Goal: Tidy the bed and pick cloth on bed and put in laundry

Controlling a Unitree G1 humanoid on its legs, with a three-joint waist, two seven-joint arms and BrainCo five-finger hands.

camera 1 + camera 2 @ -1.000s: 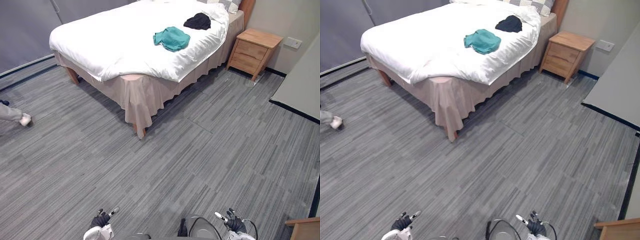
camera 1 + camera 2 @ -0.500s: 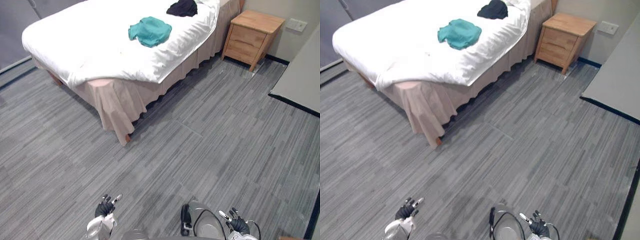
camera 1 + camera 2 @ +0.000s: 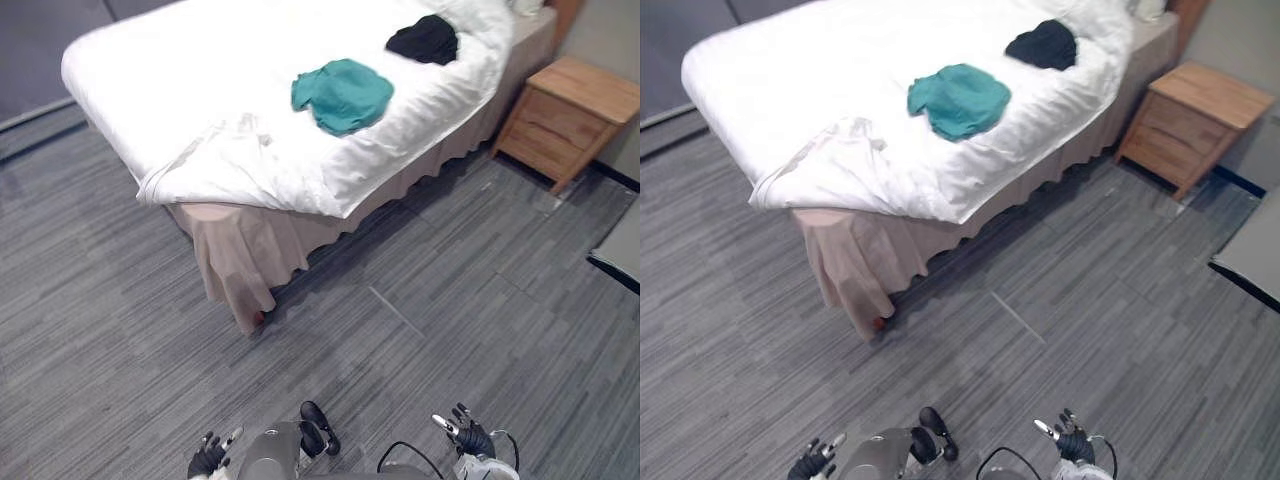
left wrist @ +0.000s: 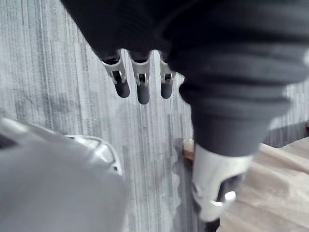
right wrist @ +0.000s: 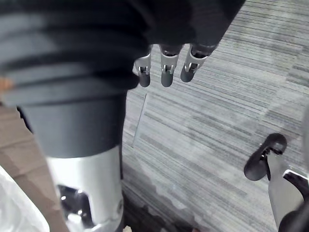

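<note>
Robot's well short of the bed (image 3: 180,80), left hand (image 3: 209,458) and right hand (image 3: 470,439) hanging low, fingers loose, both empty. Teal cloth (image 3: 343,93) lies mid-mattress, black cloth (image 3: 423,38) further toward the head. Best to close right up alongside before reaching, teal one first.

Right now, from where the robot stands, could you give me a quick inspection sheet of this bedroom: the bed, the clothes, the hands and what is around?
Surface: bed, white duvet rumpled at the near corner.
Job's things: teal cloth crumpled mid-bed; black cloth farther up towards the head end, apart from it.
Clutter: nothing seen.
Hands: left hand and right hand low over the floor, open, holding nothing.
Cables: black cable looping by the robot's body and right hand.
Surroundings: grey striped floor; wooden nightstand beside the bed's head end.
</note>
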